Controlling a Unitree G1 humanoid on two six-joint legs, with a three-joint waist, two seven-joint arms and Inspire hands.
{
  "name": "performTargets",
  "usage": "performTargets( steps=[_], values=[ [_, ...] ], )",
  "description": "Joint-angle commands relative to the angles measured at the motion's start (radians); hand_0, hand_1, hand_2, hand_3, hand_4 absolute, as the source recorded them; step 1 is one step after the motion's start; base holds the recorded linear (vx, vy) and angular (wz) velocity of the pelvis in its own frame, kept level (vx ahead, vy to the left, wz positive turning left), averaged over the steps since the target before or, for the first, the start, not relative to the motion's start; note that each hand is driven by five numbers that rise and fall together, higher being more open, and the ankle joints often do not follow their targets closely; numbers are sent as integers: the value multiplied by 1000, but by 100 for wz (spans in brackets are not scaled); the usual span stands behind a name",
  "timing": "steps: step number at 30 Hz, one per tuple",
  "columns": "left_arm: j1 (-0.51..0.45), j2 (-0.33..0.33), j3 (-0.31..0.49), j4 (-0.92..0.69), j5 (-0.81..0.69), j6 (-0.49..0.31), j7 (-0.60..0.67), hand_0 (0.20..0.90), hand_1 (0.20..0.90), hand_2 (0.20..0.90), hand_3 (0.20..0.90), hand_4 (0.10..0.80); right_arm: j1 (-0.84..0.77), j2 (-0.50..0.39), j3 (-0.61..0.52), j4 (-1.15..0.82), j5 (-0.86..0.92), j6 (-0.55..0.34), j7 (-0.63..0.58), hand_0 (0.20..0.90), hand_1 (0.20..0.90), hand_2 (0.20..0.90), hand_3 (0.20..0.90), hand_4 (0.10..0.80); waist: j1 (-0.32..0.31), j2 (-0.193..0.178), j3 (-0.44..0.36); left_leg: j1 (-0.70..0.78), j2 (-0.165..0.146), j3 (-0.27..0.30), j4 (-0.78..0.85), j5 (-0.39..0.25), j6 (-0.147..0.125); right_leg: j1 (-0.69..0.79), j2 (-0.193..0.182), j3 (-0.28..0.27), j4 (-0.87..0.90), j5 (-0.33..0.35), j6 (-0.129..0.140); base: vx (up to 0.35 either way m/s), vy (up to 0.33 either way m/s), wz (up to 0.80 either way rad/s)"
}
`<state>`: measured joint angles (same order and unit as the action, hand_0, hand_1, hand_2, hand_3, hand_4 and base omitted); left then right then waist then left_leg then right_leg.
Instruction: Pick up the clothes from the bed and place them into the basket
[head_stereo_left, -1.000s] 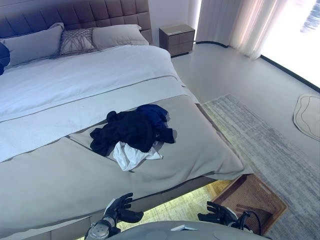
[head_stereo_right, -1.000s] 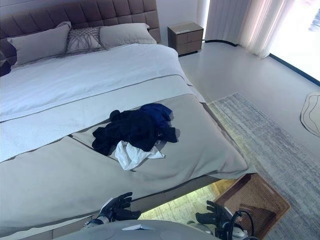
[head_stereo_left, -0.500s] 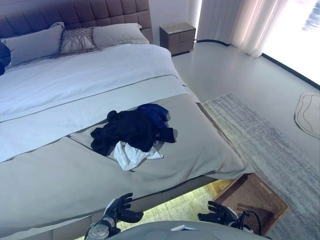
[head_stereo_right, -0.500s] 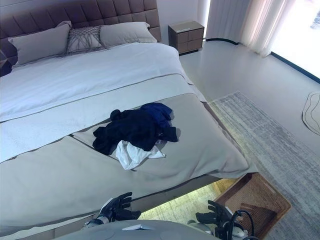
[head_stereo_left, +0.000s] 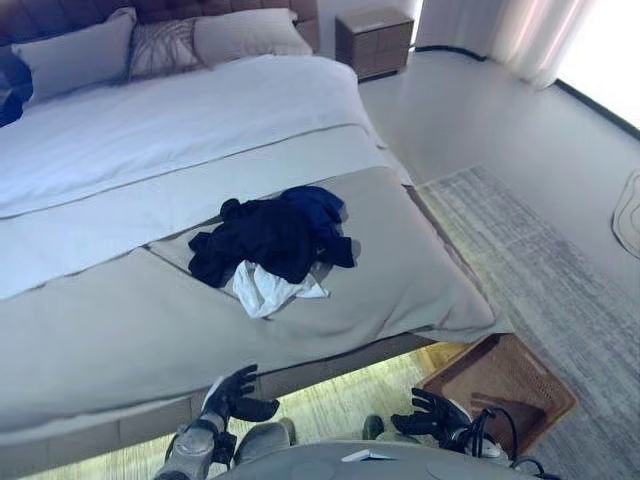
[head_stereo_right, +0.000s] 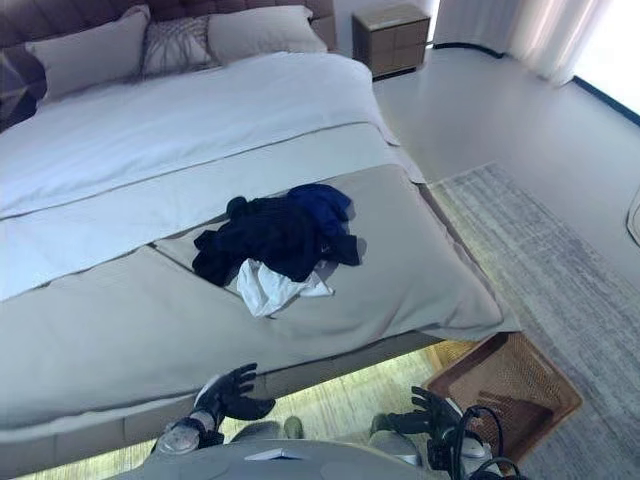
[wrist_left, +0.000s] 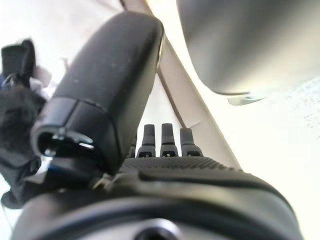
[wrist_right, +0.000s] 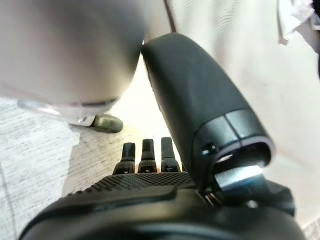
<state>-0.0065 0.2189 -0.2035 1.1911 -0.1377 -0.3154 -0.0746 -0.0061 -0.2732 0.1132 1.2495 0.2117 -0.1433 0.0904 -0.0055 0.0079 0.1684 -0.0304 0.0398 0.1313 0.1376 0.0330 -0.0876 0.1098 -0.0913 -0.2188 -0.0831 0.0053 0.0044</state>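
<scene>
A heap of clothes (head_stereo_left: 275, 240) lies on the grey cover at the foot of the bed (head_stereo_left: 120, 340): dark navy pieces, a blue one at the back right, a white one (head_stereo_left: 262, 290) at the front. A brown woven basket (head_stereo_left: 505, 378) stands on the floor by the bed's near right corner. My left hand (head_stereo_left: 235, 395) hangs low before the bed's front edge, fingers relaxed and empty. Near the basket's left side, my right hand (head_stereo_left: 432, 415) is also open and holds nothing. Both hands are well short of the clothes.
Pillows (head_stereo_left: 75, 60) sit at the headboard. A nightstand (head_stereo_left: 372, 40) stands at the back right. A grey rug (head_stereo_left: 560, 280) covers the floor to the right of the bed, with a pale round mat (head_stereo_left: 630, 210) at the far right edge.
The camera has tipped down and moved nearer the bed, so the whole scene has shifted up. The hands keep their low open pose. The clothes lie as before.
</scene>
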Motion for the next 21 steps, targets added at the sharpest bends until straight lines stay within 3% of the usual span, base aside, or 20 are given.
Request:
performTargets(
  steps=[1,6,8,11,14,16,18,21],
  values=[
    [-48,5,25,-40,-51,-35,15,900,900,900,900,800,-51,3,3,-1,50,-6,-10,900,900,900,900,800,2,-23,8,19,-46,-10,-49,-83,72,-21,8,49,103,-49,55,100,185,15],
    [-35,12,41,-42,-67,-34,31,900,900,900,900,800,-44,19,4,-14,-2,-53,-1,900,900,900,900,800,7,-20,-13,93,-53,0,-95,-103,90,-34,-13,18,169,-72,76,109,139,3],
    [-34,18,37,-50,-64,-34,25,900,900,900,900,800,-49,28,12,-32,8,-81,-4,900,900,900,900,800,13,-11,-10,91,-45,7,-93,-106,102,-67,-8,10,293,-112,74,47,132,-5],
    [-34,30,17,-66,-44,-40,30,900,900,900,900,800,-59,33,31,-84,11,-134,-56,900,900,900,900,800,6,2,12,96,-48,-13,-99,-111,127,-222,-19,45,541,-52,106,21,87,-5],
    [-58,54,-16,-98,-88,-6,61,900,900,900,900,800,-87,30,70,-187,49,-170,-76,900,900,900,900,800,-11,-8,37,93,-54,-79,-84,-128,118,-257,-25,113,382,-26,101,49,-154,25],
    [-82,63,-35,-96,-101,-16,67,900,900,900,900,800,-115,19,86,-218,34,-196,-127,900,900,900,900,800,-22,-11,48,71,-58,-104,-59,-146,121,-252,-8,165,307,-37,88,44,-243,70],
    [-73,60,-23,-119,-106,-2,73,900,900,900,900,800,-119,10,96,-259,-11,-197,-168,900,900,900,900,800,-15,-17,46,64,-55,-112,-46,-138,116,-217,-4,157,276,-39,80,65,-168,86],
    [-67,53,-34,-179,-117,1,62,900,900,900,900,800,-153,-28,141,-378,-47,-177,-252,900,900,900,900,800,25,-34,42,36,-39,-108,-16,-119,91,-145,-17,97,237,-54,68,79,-163,74]
  ],
)
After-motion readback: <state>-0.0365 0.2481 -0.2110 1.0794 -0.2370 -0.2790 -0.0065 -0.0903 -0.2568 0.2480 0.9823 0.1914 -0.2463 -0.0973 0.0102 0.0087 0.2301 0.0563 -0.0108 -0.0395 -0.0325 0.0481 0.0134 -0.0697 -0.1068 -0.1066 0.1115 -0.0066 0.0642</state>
